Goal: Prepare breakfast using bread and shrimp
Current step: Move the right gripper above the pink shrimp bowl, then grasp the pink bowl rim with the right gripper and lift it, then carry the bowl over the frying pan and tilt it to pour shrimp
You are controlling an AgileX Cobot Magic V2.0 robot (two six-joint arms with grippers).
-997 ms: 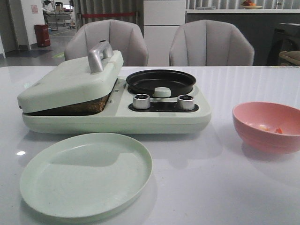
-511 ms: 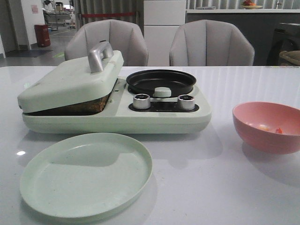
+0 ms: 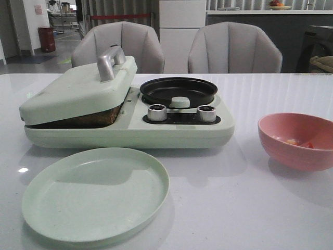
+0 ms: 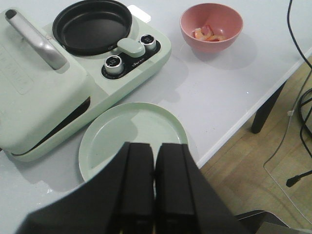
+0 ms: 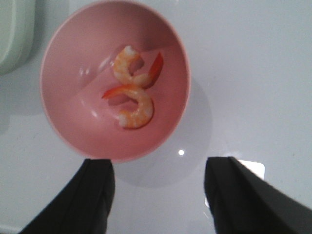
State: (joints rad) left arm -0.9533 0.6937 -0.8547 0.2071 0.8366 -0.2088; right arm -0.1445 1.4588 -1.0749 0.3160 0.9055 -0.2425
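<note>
Two curled orange-and-white shrimp (image 5: 134,109) lie in a pink bowl (image 5: 73,122) at the right of the table; they also show in the front view (image 3: 296,141) and the left wrist view (image 4: 207,34). My right gripper (image 5: 158,165) is open and empty, above the bowl's near rim. My left gripper (image 4: 155,146) is shut and empty, above the near edge of an empty pale green plate (image 4: 126,131). No bread shows plainly; only a brown strip (image 3: 88,119) shows in the gap under the tilted lid. Neither gripper is in the front view.
A pale green breakfast maker (image 3: 130,130) stands at the back left, with a handled lid (image 3: 78,91) resting tilted, a black round pan (image 3: 178,89) and two knobs (image 3: 157,112). The plate (image 3: 93,198) lies in front of it. The table's edge (image 4: 243,122) runs close to the plate.
Nothing on the table has moved. The inside of the pink bowl looks slightly darker in the front view.
</note>
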